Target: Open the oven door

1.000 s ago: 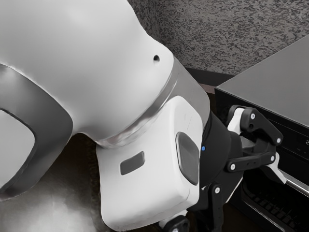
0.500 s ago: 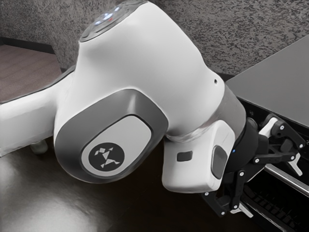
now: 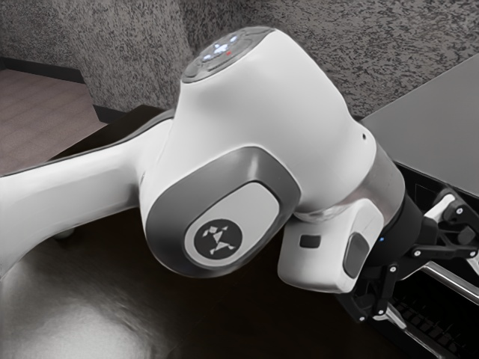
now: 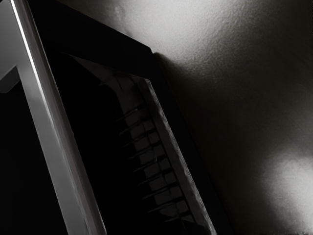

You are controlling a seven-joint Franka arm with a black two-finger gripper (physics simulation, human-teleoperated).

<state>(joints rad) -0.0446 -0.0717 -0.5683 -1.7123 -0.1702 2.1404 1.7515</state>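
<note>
Oven door [image 3: 449, 305] first: in the exterior view its dark face lies just below the metal handle [image 3: 449, 279], at the view's right. The gripper [image 3: 440, 293] is close by the handle, fingers spread wide and gripping nothing — one toward the oven top [image 3: 426, 116], the other lower down. In the wrist view the handle runs alongside the door's window — a ribbed rack [image 4: 156, 152] showing through the glass beside it.
</note>
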